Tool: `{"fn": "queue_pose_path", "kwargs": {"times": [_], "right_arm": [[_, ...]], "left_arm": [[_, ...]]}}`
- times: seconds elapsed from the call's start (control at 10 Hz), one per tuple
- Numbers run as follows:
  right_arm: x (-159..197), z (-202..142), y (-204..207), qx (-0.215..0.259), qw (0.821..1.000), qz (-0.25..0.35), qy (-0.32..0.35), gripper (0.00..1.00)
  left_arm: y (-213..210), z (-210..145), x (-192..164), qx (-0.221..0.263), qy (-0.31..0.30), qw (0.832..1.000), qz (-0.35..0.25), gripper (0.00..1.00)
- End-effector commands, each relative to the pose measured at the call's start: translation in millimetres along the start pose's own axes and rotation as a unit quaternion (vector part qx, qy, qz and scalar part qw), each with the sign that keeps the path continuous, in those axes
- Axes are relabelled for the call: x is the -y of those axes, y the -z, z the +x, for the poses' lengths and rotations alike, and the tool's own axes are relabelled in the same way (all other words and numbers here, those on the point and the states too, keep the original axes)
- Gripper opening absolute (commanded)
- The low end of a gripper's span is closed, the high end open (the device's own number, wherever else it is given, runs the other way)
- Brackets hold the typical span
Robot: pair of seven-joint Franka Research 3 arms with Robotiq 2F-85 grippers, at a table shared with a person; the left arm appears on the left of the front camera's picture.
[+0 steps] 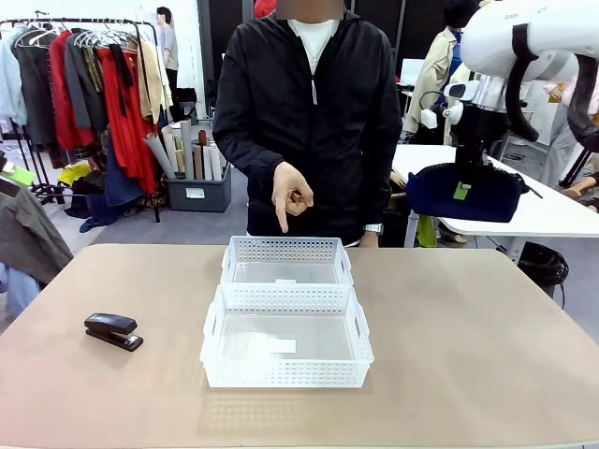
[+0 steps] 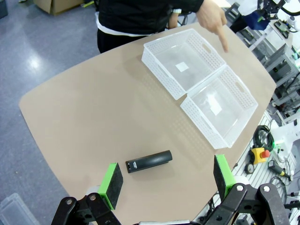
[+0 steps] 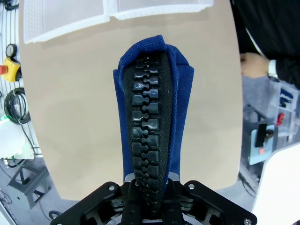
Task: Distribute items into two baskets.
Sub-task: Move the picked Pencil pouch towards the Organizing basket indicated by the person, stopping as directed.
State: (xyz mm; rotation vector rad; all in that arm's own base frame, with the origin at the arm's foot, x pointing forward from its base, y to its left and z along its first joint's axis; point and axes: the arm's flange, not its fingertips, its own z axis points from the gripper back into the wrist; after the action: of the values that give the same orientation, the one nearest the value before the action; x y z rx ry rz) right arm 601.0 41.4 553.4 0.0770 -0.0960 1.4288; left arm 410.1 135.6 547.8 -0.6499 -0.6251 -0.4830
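Table [image 1: 468, 355] first, broad and tan, taking up most of the floor in front of me. Person [image 1: 309, 122] in a black jacket stands at the far edge, pointing hand [image 1: 292, 196] out with the index finger aimed down toward the far basket [image 1: 285, 249]. Right in front of that one, long sides touching, sits the near basket [image 1: 281, 372], the slightly bigger of the two white lattice tubs, dead centre on the table.

Up on the robot's right, the navy pouch [image 1: 463, 192] hangs in mid-air, high above the table's right side and well apart from both baskets. The right claw [image 1: 473, 173] is clamped tight on its top edge (from that wrist's view the black zipper runs straight down between the fingers).

Over on the left, the little black stapler [image 1: 113, 330] lies flat on the table, well apart from the baskets. The left claw [image 2: 166, 176] hangs above it with its green pads [image 2: 111, 180] spread wide, holding nothing.
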Motion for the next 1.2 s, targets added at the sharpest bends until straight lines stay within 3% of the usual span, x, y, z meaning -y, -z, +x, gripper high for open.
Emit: {"fn": "queue_pose_path", "kwargs": {"times": [0.0,0.6,1.1], "right_arm": [[11,9,1,-0.015,0.999,-0.025,-0.016,0.0],[24,60,34,0.011,0.998,-0.014,-0.066,0.0],[20,105,53,0.002,0.994,0.004,-0.105,0.0]], "left_arm": [[1,0,1,0.003,0.0,1.0,0.001,1.0],[1,0,1,0.003,0.0,1.0,0.001,1.0],[1,0,1,0.003,0.0,1.0,0.001,1.0]]}}
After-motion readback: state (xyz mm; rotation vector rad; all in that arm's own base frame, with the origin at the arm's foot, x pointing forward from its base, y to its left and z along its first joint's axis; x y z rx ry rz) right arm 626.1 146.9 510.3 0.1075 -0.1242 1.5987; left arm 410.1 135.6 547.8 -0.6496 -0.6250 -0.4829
